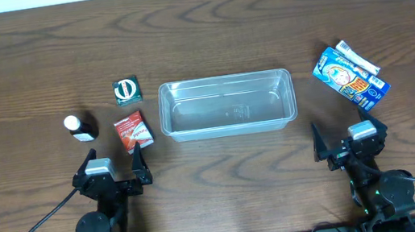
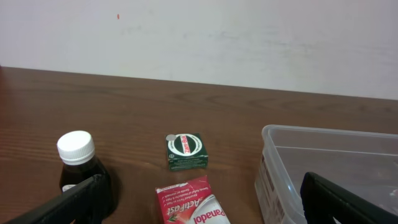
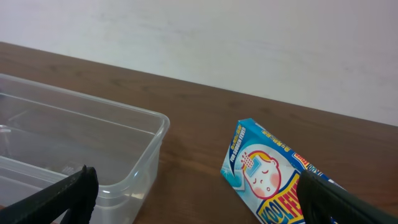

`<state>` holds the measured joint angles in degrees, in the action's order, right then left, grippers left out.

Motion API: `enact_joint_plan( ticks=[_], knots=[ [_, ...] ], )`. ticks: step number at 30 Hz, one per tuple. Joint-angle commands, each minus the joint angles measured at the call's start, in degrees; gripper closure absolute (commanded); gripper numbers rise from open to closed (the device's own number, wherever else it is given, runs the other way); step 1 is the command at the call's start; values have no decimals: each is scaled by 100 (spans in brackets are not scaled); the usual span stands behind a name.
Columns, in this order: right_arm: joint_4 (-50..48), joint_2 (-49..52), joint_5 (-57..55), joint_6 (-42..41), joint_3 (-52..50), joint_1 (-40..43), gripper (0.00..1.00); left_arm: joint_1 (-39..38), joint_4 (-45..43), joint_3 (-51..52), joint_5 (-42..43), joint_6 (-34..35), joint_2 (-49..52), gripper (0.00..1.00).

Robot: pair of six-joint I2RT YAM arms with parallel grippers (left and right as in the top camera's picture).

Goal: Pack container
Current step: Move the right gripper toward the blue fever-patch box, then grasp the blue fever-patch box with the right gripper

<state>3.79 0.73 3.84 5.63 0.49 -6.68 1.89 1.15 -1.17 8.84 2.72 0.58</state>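
The clear plastic container (image 1: 226, 105) lies empty in the middle of the table; it also shows in the left wrist view (image 2: 323, 168) and the right wrist view (image 3: 81, 149). Left of it lie a red Panadol box (image 1: 133, 132) (image 2: 191, 202), a small green box (image 1: 126, 90) (image 2: 186, 151) and a dark bottle with a white cap (image 1: 79, 127) (image 2: 81, 171). Right of it lie a blue fever-patch box (image 1: 350, 78) (image 3: 273, 180) and a white tube (image 1: 357, 57). My left gripper (image 1: 116, 171) (image 2: 202, 208) and right gripper (image 1: 345, 140) (image 3: 199, 202) are open, empty, near the front edge.
The wooden table (image 1: 203, 27) stretches behind the objects. A white wall (image 2: 199, 37) stands beyond its far edge. Cables run from both grippers toward the front.
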Motion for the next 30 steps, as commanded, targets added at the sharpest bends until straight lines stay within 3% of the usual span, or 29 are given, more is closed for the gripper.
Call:
enact_joint_plan(
  ticks=[1, 9, 16, 20, 24, 30],
  knots=[
    [20, -42, -57, 42, -17, 7, 1, 24, 203, 94, 103, -55, -24, 2],
    [-31, -42, -92, 68, -17, 9, 1, 24, 203, 94, 103, -55, -24, 2],
    [-1139, -39, 229, 66, 20, 20, 1, 24, 203, 94, 103, -55, -24, 2],
    [-933, 190, 247, -142, 509, 179, 1, 24, 203, 94, 105, -55, -24, 2],
    [-485, 1187, 330, -282, 1596, 404, 1, 24, 203, 94, 103, -55, -24, 2],
    [1163, 3786, 485, -212, 4205, 861, 1, 24, 203, 94, 105, -55, -24, 2]
  ],
)
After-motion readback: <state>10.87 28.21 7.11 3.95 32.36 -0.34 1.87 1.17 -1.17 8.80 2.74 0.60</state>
